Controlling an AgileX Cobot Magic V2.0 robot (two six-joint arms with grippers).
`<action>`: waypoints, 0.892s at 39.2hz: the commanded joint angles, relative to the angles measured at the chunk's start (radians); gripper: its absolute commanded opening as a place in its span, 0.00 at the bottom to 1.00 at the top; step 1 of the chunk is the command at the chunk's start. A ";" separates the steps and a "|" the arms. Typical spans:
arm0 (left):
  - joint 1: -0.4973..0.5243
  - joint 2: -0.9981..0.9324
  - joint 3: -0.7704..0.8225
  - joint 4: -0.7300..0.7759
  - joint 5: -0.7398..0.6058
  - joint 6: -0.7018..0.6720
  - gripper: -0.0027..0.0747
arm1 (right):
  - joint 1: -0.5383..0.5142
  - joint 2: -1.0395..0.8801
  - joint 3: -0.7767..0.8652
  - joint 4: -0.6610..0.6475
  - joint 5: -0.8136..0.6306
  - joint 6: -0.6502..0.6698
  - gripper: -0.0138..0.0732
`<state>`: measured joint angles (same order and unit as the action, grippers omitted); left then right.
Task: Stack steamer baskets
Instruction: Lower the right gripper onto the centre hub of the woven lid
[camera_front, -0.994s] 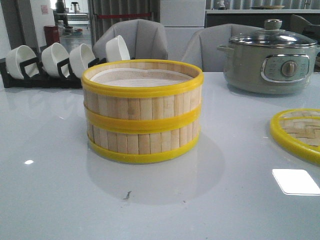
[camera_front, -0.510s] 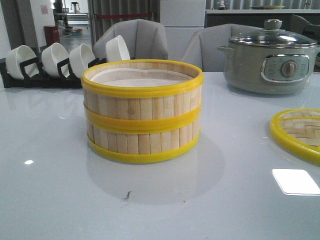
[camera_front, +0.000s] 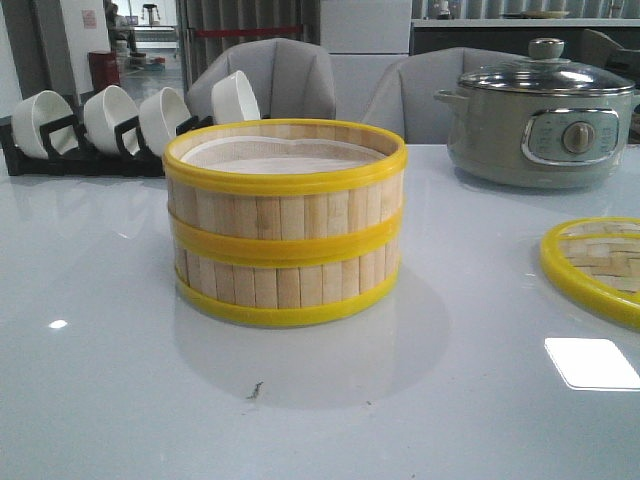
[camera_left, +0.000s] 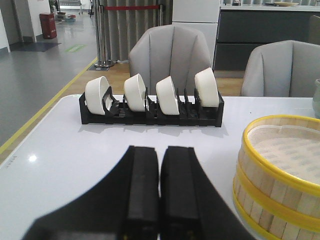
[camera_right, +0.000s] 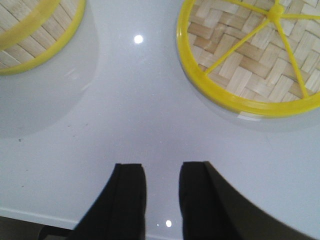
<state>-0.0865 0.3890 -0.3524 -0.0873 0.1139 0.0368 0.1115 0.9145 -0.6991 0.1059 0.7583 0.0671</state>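
The two low round bamboo-slat steamer baskets with yellow rim bands (camera_front: 285, 222) sit one atop the other mid-desk, walls flush, so the stacking looks complete. The left hand (camera_left: 159, 192) is pressed together, empty, near them; the right hand (camera_right: 161, 200) stands apart over bare glossy white desk (camera_front: 100, 380), seemingly close to its edge, clear of the flat woven-bamboo lid (camera_right: 250, 55).
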 joint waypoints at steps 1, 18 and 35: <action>0.001 0.006 -0.029 -0.004 -0.092 -0.010 0.15 | 0.001 0.065 -0.041 -0.028 -0.071 -0.007 0.50; 0.001 0.006 -0.029 -0.004 -0.092 -0.010 0.15 | -0.182 0.330 -0.197 -0.127 -0.155 -0.007 0.59; 0.001 0.006 -0.029 -0.004 -0.092 -0.010 0.15 | -0.231 0.568 -0.432 -0.130 -0.140 -0.007 0.59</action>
<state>-0.0865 0.3890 -0.3524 -0.0873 0.1139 0.0368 -0.1125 1.4800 -1.0590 -0.0076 0.6510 0.0671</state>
